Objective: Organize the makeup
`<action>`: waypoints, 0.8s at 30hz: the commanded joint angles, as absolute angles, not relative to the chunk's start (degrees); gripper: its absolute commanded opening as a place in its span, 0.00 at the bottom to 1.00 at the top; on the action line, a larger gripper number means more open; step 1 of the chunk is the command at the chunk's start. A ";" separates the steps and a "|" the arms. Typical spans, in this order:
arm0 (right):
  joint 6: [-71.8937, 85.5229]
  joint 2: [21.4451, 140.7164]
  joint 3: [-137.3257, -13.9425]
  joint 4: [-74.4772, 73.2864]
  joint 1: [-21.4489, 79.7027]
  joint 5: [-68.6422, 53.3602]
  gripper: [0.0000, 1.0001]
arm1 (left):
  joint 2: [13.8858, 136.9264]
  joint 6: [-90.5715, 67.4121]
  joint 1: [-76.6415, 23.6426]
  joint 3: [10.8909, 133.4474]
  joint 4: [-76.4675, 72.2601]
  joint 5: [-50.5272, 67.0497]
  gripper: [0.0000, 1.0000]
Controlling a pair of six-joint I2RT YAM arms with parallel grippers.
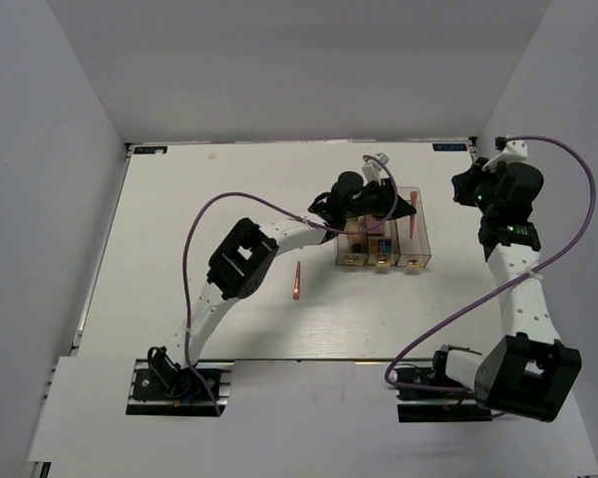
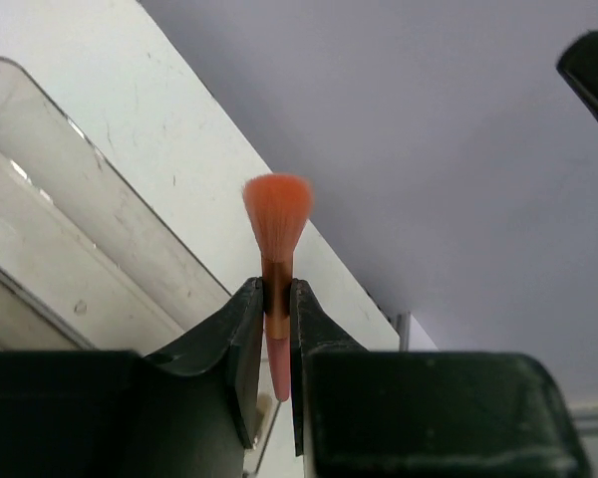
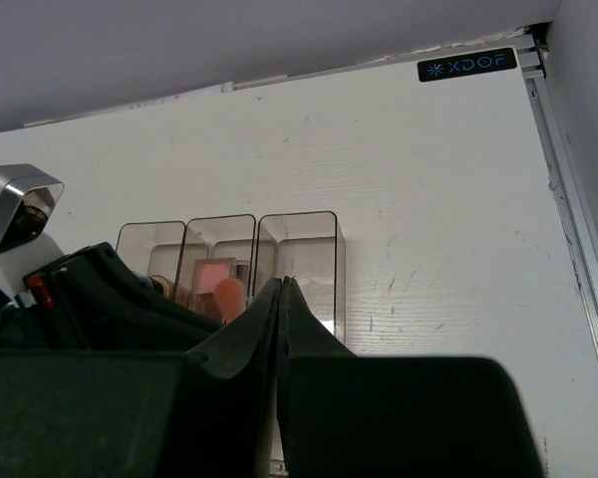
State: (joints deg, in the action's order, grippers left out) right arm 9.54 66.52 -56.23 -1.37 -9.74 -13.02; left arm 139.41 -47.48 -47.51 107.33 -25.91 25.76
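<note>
Left claw (image 2: 275, 290): clamps pink brush (image 2: 277, 214) | table label (image 3: 466, 65): XDOF

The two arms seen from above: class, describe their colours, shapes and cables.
The left arm and right arm share one build: slim white links between bulky black joint housings. A purple cable loops along the left one, another along the right. The left pincer and right pincer each have two black fingers tapering to thin tips.

White table (image 1: 179, 219), scuffed: one clear three-compartment box (image 1: 419, 257) standing right of centre, toward the far edge; one thin pink stick (image 1: 297, 282) lying flat near centre, apart from it.
</note>
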 commanded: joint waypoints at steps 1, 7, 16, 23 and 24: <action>10.72 64.69 -55.81 2.02 -10.37 -14.68 0.00 | 139.65 -46.32 -48.87 113.28 -26.02 21.10 0.22; 10.64 64.69 -55.46 2.28 -11.07 -15.29 0.00 | 140.19 -43.43 -48.87 114.43 -20.93 17.76 0.45; 10.20 65.21 -55.55 3.08 -11.42 -20.21 0.00 | 138.61 -42.36 -48.87 114.70 -19.51 18.28 0.51; 4.49 65.56 -55.11 5.88 -12.04 -53.60 0.00 | 131.49 -39.29 -48.87 116.45 -17.95 19.07 0.14; 2.39 65.83 -55.02 6.58 -11.95 -59.79 0.00 | 130.27 -38.24 -48.87 116.28 -16.97 18.99 0.11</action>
